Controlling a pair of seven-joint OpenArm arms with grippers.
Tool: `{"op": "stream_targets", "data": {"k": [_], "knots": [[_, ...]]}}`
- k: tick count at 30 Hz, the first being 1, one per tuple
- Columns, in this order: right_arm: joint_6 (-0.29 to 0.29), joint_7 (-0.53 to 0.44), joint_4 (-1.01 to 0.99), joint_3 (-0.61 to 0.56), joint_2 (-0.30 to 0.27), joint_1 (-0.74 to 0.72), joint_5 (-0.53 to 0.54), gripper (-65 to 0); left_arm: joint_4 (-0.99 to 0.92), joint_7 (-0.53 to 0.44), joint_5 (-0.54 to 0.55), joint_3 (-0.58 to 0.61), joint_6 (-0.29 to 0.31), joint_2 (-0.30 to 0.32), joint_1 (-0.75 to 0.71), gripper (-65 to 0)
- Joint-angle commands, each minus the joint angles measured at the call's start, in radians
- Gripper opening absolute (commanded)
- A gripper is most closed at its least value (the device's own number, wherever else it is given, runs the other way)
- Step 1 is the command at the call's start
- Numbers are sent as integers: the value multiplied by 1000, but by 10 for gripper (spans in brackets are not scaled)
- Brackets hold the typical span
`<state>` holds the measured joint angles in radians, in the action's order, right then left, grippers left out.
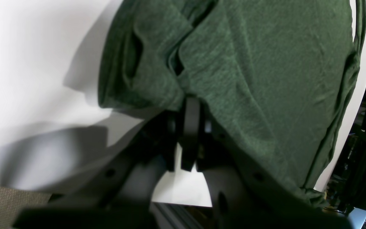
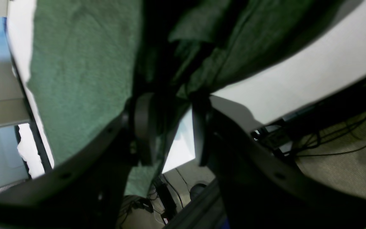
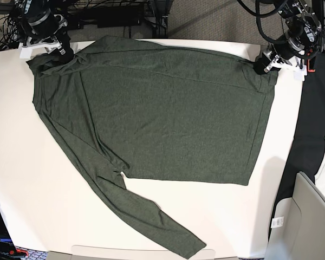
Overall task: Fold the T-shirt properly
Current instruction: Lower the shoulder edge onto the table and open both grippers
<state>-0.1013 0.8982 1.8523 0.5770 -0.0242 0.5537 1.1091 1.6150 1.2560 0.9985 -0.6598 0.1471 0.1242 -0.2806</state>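
Nearest the base camera, one long sleeve (image 3: 151, 216) of the T-shirt (image 3: 168, 119) trails toward the near edge of the white table (image 3: 21, 179), slanting from the body's near-left corner toward the near right. The body itself lies spread flat across the far half of the table, its long axis running left to right.

Both arms sit at the far corners of the cloth. At the far right, the left gripper (image 3: 260, 67) is clenched on the shirt's corner; the left wrist view shows its jaws pressed together with fabric bunched at the tips (image 1: 189, 105). At the far left, the right gripper (image 3: 65, 53) stands over crumpled fabric at the shoulder end; the right wrist view shows its jaws partly apart with a gap of table visible between them (image 2: 170, 127), and I cannot tell whether any cloth is caught.

Judging by this, the shirt stretches between the two grippers, so any fold would carry the far edge toward the near side.
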Motion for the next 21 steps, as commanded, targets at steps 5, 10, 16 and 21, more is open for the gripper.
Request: {"op": "stream_targets", "data": {"k": [5,10,16,21], "knots": [[-134,0,16,1,-10,13,76,-451,8,24,-7,1,-13,5,-7,-649],[-208,22,16,1,-9,36,79,-453,6,24,-8,1,-13,5,-6,-649],[-292,58,13,4,-9,32,75,-454,6,24,-8,1,-13,5,-6,-649],[-292,55,8,4,-7,10,70,-452,5,24,-8,1,-13,5,-6,-649]]}}
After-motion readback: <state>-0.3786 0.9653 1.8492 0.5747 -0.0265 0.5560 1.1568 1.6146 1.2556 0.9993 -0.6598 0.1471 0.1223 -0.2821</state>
